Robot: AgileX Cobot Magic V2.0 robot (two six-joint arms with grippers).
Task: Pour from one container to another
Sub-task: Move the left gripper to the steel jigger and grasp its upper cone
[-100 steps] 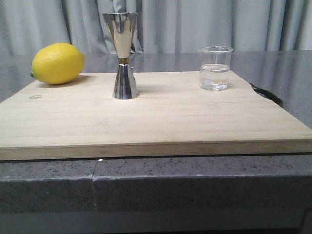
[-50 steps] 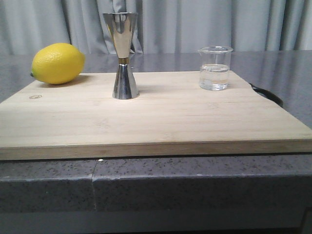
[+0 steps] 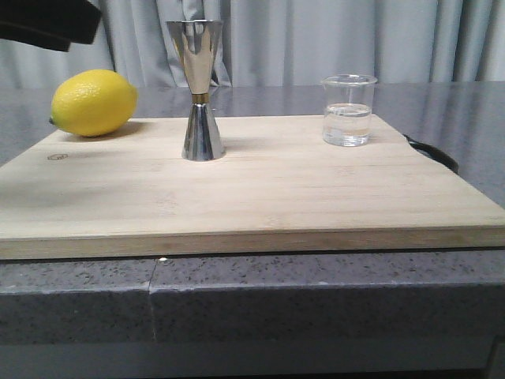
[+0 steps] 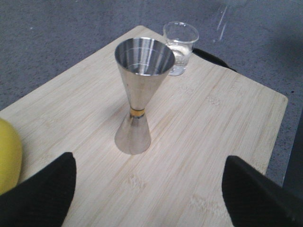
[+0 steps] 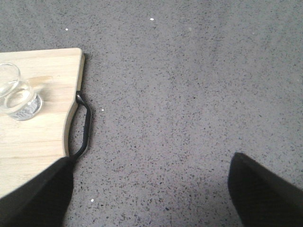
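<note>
Both grippers spread wide, empty: left gripper (image 4: 149, 189) above board (image 3: 260, 189) facing jigger (image 3: 198, 88); right gripper (image 5: 151, 189) over bare surface (image 5: 189, 85) beyond beaker (image 3: 348, 110).

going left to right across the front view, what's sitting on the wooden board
yellow lemon → tall shiny steel hourglass-shaped jigger with a gold band at its waist → small clear glass beaker holding a little clear liquid, all standing on the pale wooden cutting board
</note>
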